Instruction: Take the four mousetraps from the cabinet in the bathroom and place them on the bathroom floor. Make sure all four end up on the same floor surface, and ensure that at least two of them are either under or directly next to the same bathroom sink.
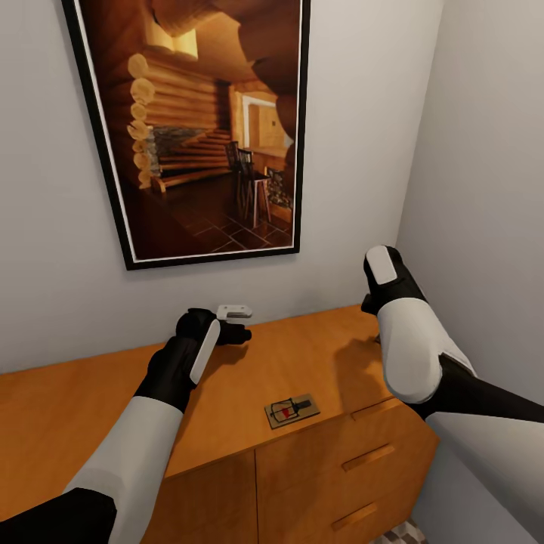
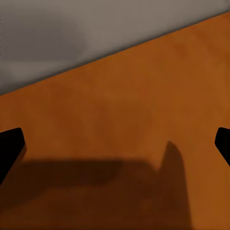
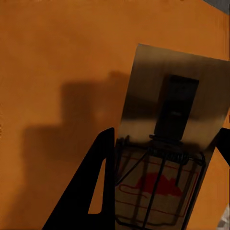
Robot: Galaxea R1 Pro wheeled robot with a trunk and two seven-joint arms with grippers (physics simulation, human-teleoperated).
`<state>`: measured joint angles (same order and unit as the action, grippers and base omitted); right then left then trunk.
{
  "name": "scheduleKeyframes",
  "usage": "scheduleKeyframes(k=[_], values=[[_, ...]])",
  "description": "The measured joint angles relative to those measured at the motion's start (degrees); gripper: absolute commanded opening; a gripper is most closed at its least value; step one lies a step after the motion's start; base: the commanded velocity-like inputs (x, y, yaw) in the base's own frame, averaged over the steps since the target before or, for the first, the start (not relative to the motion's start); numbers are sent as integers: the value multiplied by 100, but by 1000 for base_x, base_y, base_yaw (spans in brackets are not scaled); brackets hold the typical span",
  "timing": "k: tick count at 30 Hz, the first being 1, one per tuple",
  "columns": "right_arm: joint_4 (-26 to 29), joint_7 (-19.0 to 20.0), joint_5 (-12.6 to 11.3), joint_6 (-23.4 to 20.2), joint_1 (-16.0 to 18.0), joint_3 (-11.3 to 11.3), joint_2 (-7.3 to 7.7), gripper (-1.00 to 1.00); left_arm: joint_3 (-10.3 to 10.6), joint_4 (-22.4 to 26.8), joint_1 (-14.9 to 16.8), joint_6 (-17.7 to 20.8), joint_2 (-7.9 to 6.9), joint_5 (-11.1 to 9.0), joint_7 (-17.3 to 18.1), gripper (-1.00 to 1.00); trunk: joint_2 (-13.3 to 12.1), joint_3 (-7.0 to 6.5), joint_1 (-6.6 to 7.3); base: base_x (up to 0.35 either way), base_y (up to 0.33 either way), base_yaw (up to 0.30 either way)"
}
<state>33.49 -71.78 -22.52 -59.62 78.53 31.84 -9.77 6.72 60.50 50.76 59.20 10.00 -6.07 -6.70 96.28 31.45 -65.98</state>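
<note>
One mousetrap (image 1: 291,410), a tan board with dark wire and a red spot, lies near the front edge of the orange-brown cabinet (image 1: 68,408). My left gripper (image 1: 243,322) hovers over the cabinet top near the wall, open, its fingertips (image 2: 9,143) wide apart over bare wood. A second mousetrap (image 3: 165,148) sits close between my right gripper's fingers (image 3: 98,184), its edges against them. In the head view my right forearm (image 1: 408,340) covers that gripper and trap. The sink is out of view.
A large framed picture (image 1: 200,121) of a log cabin interior hangs on the wall above the cabinet. A grey side wall (image 1: 491,189) stands close on the right. Drawer handles (image 1: 369,457) show on the cabinet front, and a patch of patterned bathroom floor (image 1: 408,533) shows below.
</note>
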Motion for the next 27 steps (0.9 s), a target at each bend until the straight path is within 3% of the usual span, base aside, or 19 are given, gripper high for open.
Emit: scheduleKeyframes(k=[12,27], values=[[14,58,-7,-1,0,-76,-16,-100,0,1,0,0,0,24,0,100,0,0,-1,-19,0,0],[125,137,-19,-2,0,-83,-19,-100,0,8,0,7,0,7,0,100,0,0,-4,-303,0,0]])
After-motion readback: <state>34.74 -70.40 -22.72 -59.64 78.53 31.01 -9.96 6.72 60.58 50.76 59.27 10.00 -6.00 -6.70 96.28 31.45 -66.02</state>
